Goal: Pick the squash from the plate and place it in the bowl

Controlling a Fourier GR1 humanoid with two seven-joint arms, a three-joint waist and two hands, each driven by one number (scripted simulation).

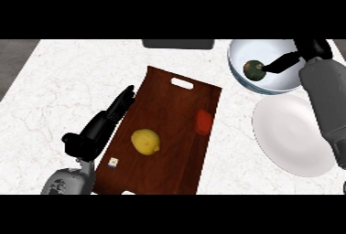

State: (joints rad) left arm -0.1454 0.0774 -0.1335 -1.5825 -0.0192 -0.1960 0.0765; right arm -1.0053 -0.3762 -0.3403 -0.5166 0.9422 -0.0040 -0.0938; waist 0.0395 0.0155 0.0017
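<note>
The squash (254, 70), small, round and dark green, lies inside the pale blue bowl (238, 50) at the upper right, near its left wall. My right hand (312, 48) hangs over the bowl's right rim. One straight finger (282, 62) reaches down to the squash's right side, and nothing curls round the squash. The white plate (294, 132) sits just below the bowl with nothing on it, partly hidden by my right forearm. My left hand (101, 125) rests open along the left edge of the cutting board, fingers stretched toward the far side.
A dark wooden cutting board (172, 151) fills the middle and carries a yellow lemon (145, 141), a red item (204, 120) and a small tag (114, 162). A dark grey object (178, 44) sits at the counter's far edge. The counter's left edge runs at the upper left.
</note>
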